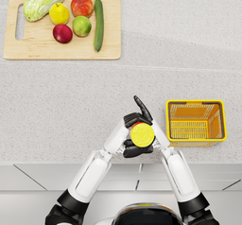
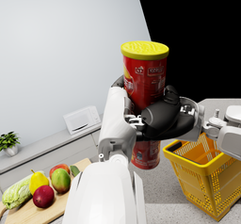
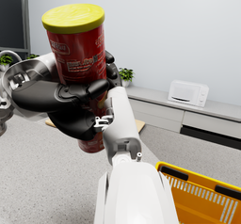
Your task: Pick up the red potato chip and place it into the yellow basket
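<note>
Beside yellow basket (image 1: 196, 121) | both hands grip upright red chip can (image 1: 142, 134)

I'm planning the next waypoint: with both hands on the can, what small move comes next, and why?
Probably carry the red chip can with the yellow lid sideways to the robot's right until over the yellow wire basket. Left hand and right hand hold it upright, lifted, beside the basket, not above it.

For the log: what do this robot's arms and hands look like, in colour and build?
Both arms are glossy white, smooth rounded shells in segments, with black joints near the shoulders in the head view. Each ends in a dark, near-black hand: left hand, right hand. Small metal fittings show at the wrists. No cables or markings are visible.
</note>
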Controlling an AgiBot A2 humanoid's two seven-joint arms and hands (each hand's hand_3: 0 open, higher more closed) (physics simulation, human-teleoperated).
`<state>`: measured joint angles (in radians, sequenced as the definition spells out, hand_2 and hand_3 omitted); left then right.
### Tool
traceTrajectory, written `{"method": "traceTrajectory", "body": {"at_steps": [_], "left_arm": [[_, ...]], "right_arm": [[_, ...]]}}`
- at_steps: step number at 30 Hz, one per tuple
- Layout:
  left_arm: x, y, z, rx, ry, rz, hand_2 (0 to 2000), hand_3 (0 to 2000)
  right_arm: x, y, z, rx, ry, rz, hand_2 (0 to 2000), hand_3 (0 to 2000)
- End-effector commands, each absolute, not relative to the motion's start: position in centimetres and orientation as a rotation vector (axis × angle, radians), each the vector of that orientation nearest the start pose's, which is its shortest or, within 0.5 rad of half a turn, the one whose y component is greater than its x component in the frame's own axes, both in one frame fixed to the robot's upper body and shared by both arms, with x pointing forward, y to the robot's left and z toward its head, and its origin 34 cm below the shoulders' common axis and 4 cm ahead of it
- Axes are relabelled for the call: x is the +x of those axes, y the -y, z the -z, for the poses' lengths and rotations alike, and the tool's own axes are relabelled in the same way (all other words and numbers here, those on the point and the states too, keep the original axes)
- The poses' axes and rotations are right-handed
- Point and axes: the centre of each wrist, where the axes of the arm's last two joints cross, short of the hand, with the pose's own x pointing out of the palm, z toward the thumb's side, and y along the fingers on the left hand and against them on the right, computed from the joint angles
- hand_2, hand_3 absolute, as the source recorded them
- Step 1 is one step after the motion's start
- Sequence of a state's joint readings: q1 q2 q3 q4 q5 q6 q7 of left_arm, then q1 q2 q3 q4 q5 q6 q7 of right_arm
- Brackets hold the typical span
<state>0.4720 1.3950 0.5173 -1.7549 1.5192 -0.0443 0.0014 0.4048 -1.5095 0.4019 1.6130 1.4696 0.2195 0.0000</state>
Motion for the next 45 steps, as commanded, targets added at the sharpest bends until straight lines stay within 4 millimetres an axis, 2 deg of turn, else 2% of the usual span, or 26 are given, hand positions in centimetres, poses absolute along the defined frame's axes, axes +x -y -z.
{"method": "traceTrajectory", "body": {"at_steps": [1, 2, 3, 4, 7, 9, 11, 14, 16, 18, 20, 23, 26, 31, 32, 33, 34, 37, 39, 41, 43, 45], "left_arm": [[25.2, -8.3, -25.1, 0.690, 0.334, 2.094, 2000, 2000], [25.0, -8.4, -25.0, 0.699, 0.329, 2.106, 639, 1673], [24.7, -8.7, -24.9, 0.702, 0.325, 2.100, 0, 1347], [24.4, -8.9, -25.0, 0.704, 0.335, 2.083, 0, 1020], [22.9, -11.4, -27.1, 0.764, 0.421, 1.972, 0, 40], [22.2, -14.4, -28.4, 0.807, 0.450, 1.846, 0, 0], [22.3, -17.9, -28.9, 0.804, 0.431, 1.694, 0, 0], [22.9, -22.1, -28.3, 0.742, 0.388, 1.518, 0, 0], [23.5, -23.5, -27.6, 0.700, 0.358, 1.468, 0, 0], [24.4, -23.9, -26.8, 0.662, 0.325, 1.465, 0, 0], [25.1, -24.0, -26.5, 0.643, 0.312, 1.467, 0, 0], [25.7, -24.3, -26.1, 0.620, 0.298, 1.460, 0, 0], [25.9, -24.6, -25.7, 0.605, 0.290, 1.451, 0, 0], [25.9, -24.5, -25.7, 0.598, 0.292, 1.452, 0, 0], [26.0, -24.5, -25.7, 0.596, 0.293, 1.452, 0, 0], [26.0, -24.4, -25.8, 0.599, 0.297, 1.454, 0, 0], [26.2, -24.4, -26.0, 0.602, 0.302, 1.453, 0, 0], [27.3, -23.8, -27.3, 0.626, 0.334, 1.465, 0, 0], [28.2, -23.7, -29.2, 0.662, 0.378, 1.453, 0, 0], [29.3, -24.7, -30.5, 0.669, 0.397, 1.411, 0, 0], [29.8, -26.4, -30.7, 0.642, 0.393, 1.355, 0, 0], [30.1, -27.5, -29.6, 0.593, 0.367, 1.326, 0, 0]], "right_arm": [[27.4, 8.9, -22.1, -0.457, 0.292, -2.234, 2000, 980], [27.4, 8.9, -22.1, -0.467, 0.285, -2.262, 2000, 1307], [27.4, 9.0, -22.3, -0.479, 0.291, -2.272, 2000, 1633], [27.5, 9.2, -22.6, -0.486, 0.304, -2.260, 2000, 1960], [28.6, 11.3, -23.9, -0.472, 0.353, -2.110, 2000, 2000], [29.6, 14.2, -25.7, -0.479, 0.423, -1.956, 2000, 2000], [29.5, 17.7, -27.3, -0.507, 0.482, -1.799, 2000, 2000], [28.5, 22.1, -28.7, -0.548, 0.530, -1.629, 2000, 2000], [27.9, 24.3, -29.4, -0.577, 0.539, -1.566, 2000, 2000], [27.5, 25.9, -29.0, -0.572, 0.530, -1.532, 2000, 2000], [27.5, 26.4, -28.0, -0.535, 0.511, -1.527, 2000, 2000], [28.7, 27.0, -25.7, -0.419, 0.444, -1.518, 2000, 2000], [30.5, 26.4, -23.5, -0.160, 0.220, -1.573, 2000, 2000], [31.8, 25.1, -22.9, -0.054, 0.092, -1.625, 2000, 2000], [31.1, 25.5, -22.3, -0.035, 0.089, -1.606, 639, 1673], [31.4, 25.4, -23.4, -0.053, 0.109, -1.584, 0, 1347], [31.4, 25.3, -23.8, -0.052, 0.124, -1.551, 0, 1020], [30.5, 24.1, -26.2, -0.290, 0.360, -1.465, 0, 40], [30.2, 23.5, -28.1, -0.397, 0.450, -1.444, 0, 0], [30.6, 24.0, -29.5, -0.452, 0.495, -1.408, 0, 0], [30.9, 24.8, -29.6, -0.448, 0.513, -1.369, 0, 0], [31.0, 25.2, -28.9, -0.429, 0.506, -1.352, 0, 0]]}}
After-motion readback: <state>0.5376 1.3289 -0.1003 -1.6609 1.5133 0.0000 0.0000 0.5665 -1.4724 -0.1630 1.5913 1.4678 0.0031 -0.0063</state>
